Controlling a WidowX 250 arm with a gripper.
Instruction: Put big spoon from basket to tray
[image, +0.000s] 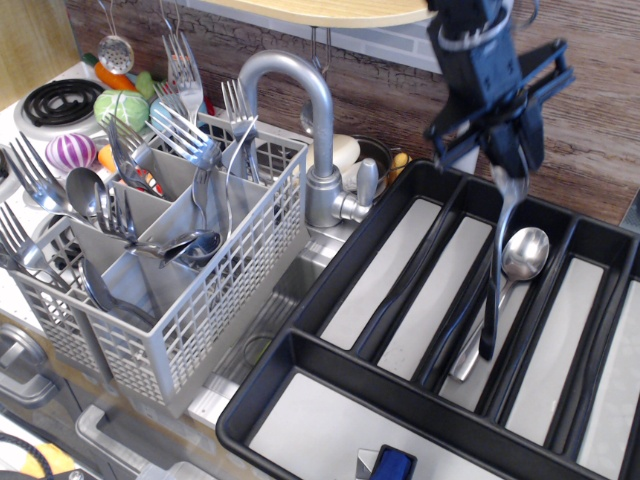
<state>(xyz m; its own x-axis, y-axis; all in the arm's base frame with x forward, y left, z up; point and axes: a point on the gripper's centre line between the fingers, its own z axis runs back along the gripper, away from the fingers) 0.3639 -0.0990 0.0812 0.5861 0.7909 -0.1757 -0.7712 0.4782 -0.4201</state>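
My gripper (508, 160) is above the back of the black tray (300, 352), shut on the top end of the big spoon (491, 310). The spoon hangs nearly upright and looks dark. Its lower end reaches into the third long compartment, beside a silver spoon (520, 255) that lies there. I cannot tell whether the lower end touches the floor. The grey lattice basket (200, 300) stands at the left, with forks (180, 125) and shorter spoons (85, 190) in its compartments.
A metal faucet (300, 85) rises between the basket and the tray over a small sink. Toy vegetables (120, 105) and a stove burner (60, 100) are behind the basket. A blue object (393, 465) lies in the tray's front compartment. A wooden shelf (330, 10) is overhead.
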